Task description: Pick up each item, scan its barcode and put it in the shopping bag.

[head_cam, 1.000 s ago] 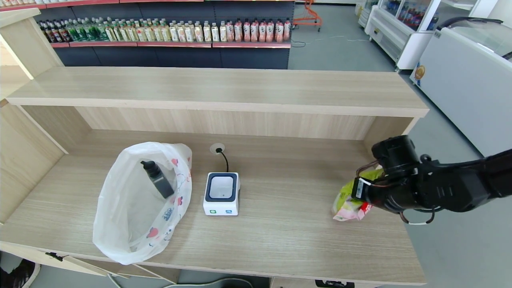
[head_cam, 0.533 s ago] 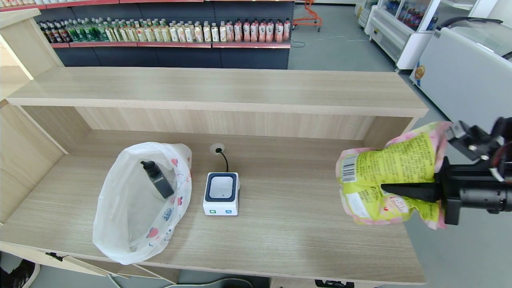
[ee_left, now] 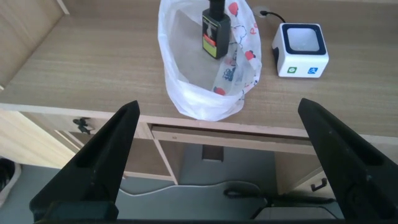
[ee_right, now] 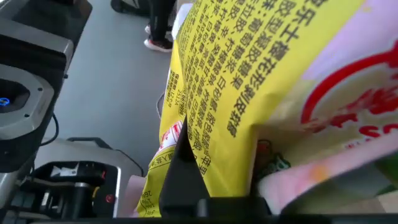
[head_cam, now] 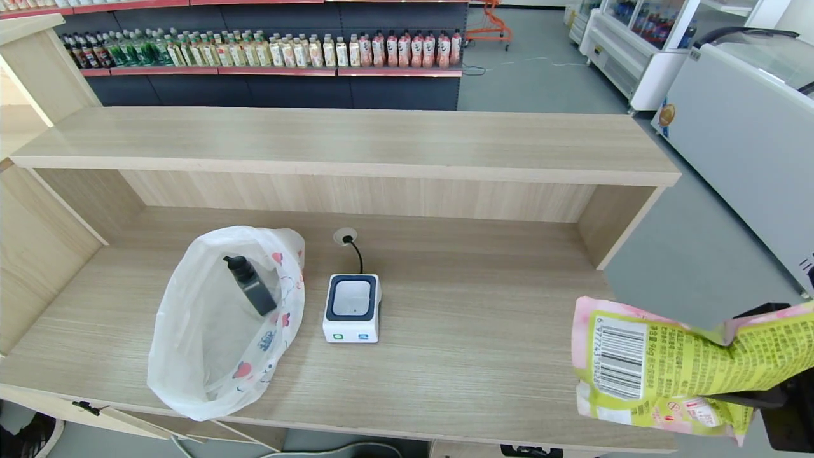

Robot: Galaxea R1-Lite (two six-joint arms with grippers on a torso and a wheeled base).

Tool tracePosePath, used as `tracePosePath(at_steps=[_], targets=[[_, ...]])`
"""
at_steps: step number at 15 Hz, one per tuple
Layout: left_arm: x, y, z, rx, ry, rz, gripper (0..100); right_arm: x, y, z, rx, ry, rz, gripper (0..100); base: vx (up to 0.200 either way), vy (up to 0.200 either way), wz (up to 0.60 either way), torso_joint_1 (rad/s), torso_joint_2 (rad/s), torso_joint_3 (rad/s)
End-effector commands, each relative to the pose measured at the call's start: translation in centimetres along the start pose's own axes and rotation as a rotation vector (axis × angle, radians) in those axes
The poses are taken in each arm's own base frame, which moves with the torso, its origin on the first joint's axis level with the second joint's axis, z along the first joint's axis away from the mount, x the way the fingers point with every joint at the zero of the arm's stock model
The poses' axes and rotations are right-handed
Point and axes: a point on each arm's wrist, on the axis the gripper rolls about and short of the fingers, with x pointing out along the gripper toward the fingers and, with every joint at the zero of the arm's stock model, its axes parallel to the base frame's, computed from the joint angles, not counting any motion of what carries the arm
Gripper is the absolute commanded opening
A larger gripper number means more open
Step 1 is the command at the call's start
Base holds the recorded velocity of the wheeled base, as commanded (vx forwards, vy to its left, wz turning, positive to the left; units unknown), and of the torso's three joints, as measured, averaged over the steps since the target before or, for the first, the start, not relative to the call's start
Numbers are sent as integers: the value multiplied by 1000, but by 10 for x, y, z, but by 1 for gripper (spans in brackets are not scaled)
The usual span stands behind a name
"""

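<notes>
- Raised off the desk (head_cam: 445, 369) and brought nearer since a second ago: snack pouch (head_cam: 661, 375), barcode up, by the right front corner, gripped by right hand (head_cam: 753, 356).
- Left hand (ee_left: 217, 155) spread wide, holding nothing.
- Standing between pouch and shopping bag (head_cam: 210, 356): scanner (head_cam: 351, 307).
- Inside bag: dark bottle (head_cam: 251, 287).

The right end effector (ee_right: 214, 146) clamps a yellow-and-pink snack packet (ee_right: 249, 62) above grey floor (ee_right: 106, 81).

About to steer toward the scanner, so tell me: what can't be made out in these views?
- Right claw: head view, mostly behind the pouch and cut by the right edge.
- Pouch's far end: head view, past the right edge.
- Whatever lies under the bottle: head view, hidden by folds of the bag.
</notes>
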Motion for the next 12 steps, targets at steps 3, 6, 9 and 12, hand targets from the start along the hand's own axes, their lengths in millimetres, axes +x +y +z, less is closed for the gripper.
tracePosePath(at_steps=[3,6,9,12], targets=[[0,0,0,0,-1,0,100,20,0,-2,-19,-76,92,0,0,0,0,0,0,0],[0,0,0,0,-1,0,100,35,13,-6,-86,-130,166,0,0,0,0,0,0,0],[0,0,0,0,-1,0,100,40,19,-17,-137,-147,185,0,0,0,0,0,0,0],[0,0,0,0,-1,0,100,39,23,-25,-142,-140,179,0,0,0,0,0,0,0]])
